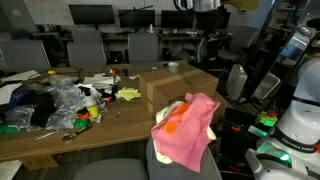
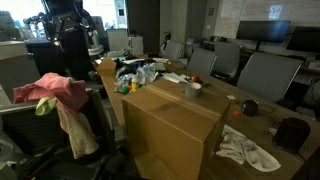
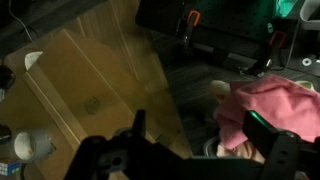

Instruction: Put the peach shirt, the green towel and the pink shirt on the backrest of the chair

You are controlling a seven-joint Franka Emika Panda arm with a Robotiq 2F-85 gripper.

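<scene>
The pink shirt (image 1: pixel 192 122) lies draped over the backrest of the grey chair (image 1: pixel 165 168), seen in both exterior views (image 2: pixel 58 90). A peach shirt (image 1: pixel 171 128) shows under it and hangs down the backrest (image 2: pixel 72 132). A pale green towel edge (image 2: pixel 41 107) peeks out beside the pink shirt (image 1: pixel 213 130). In the wrist view the pink shirt (image 3: pixel 280 105) is at the right with peach cloth (image 3: pixel 243 152) below it. My gripper (image 3: pixel 198 125) is open and empty, high above the table edge and apart from the clothes. The dark arm (image 2: pixel 68 28) stands behind the chair.
A large cardboard box (image 2: pixel 170 125) sits on the wooden table (image 1: pixel 130 115) next to the chair. Cluttered bags and small items (image 1: pixel 60 100) cover one table end. A white cloth (image 2: pixel 250 150) lies on the table and a roll of tape on the box. Office chairs and monitors surround it.
</scene>
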